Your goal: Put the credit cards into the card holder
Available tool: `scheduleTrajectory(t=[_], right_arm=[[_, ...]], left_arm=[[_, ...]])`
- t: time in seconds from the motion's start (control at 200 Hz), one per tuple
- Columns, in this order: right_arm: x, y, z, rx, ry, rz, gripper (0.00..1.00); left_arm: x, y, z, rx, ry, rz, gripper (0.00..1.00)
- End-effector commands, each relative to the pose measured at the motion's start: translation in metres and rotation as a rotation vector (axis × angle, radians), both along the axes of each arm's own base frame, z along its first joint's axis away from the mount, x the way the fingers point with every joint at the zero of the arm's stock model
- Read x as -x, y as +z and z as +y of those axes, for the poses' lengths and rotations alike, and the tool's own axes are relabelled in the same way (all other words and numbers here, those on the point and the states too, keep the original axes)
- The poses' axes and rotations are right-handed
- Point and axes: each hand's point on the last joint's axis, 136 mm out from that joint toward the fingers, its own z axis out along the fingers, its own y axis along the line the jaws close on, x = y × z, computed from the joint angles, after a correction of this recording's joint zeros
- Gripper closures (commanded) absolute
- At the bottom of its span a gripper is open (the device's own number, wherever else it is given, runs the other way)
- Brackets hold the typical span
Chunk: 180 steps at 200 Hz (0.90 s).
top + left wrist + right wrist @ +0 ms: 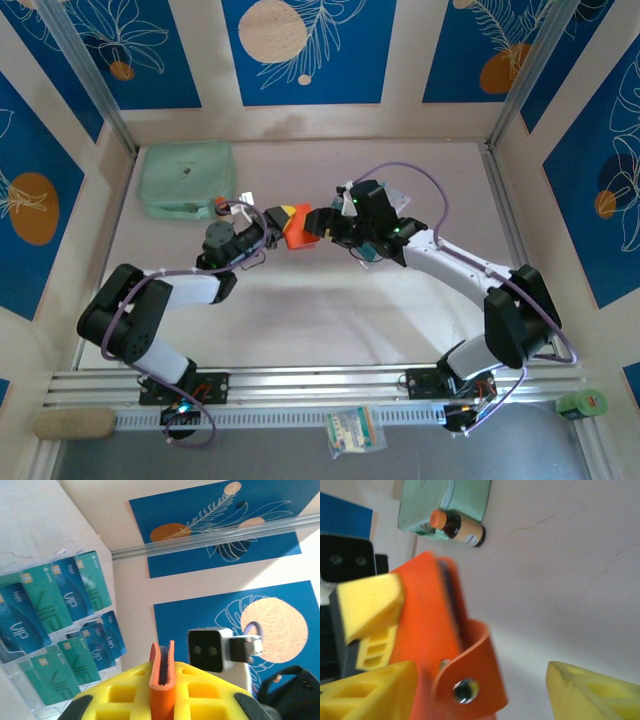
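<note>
Task stage: early, no card loaded as far as can be seen.

- Card holder: lifted off the surface, a little toward 12 o'clock from its centre, between the two arms.
- Left gripper: fingers clamped tight on the holder's edge, coming in from its 9 o'clock side. In the left wrist view the orange edge stands upright between the yellow pads, its two layers pressed together.
- Right gripper: fingers spread wide and gripping nothing. The holder's snap tab hangs loose between them, near the left-hand pad and well apart from the other.
- Judgement: the tab looks unsnapped, but the holder is not spread, and no pocket is exposed.
- Credit cards: teal and blue, ranked in two overlapping rows in a clear rack, at about 1 o'clock from the holder, just behind the right wrist. Whether any is missing from the rows I cannot tell.
- Mint pouch lies at 10 o'clock, with a small bottle against its near edge. Neither is involved.

Left to do, by my reading: open the holder, pick each card, slide it into a pocket.
</note>
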Motion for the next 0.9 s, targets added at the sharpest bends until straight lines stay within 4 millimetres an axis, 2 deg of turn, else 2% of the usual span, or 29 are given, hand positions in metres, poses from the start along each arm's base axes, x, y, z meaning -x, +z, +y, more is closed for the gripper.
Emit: scheduleTrajectory(t=[0.0, 0.18, 0.33, 0.505, 0.895], right_arm=[[-0.005, 0.004, -0.003, -0.101, -0.009, 0.001, 0.39], [-0.005, -0.001, -0.013, -0.19, -0.036, 0.017, 0.52], [-0.003, -0.004, -0.016, -0.215, -0.051, 0.025, 0.55], [-0.003, -0.006, -0.021, -0.246, -0.068, 0.032, 0.57], [-0.001, 0.013, -0.019, -0.395, -0.034, 0.035, 0.57]], left_arm=[[0.002, 0.035, 0.0, 0.078, -0.017, -0.096, 1.0], [0.001, 0.042, 0.002, 0.106, -0.007, -0.109, 1.0], [0.001, 0.046, 0.002, 0.115, -0.008, -0.118, 1.0], [0.002, 0.045, 0.002, 0.117, -0.008, -0.117, 1.0], [0.003, 0.057, 0.001, 0.184, 0.0, -0.132, 1.0]])
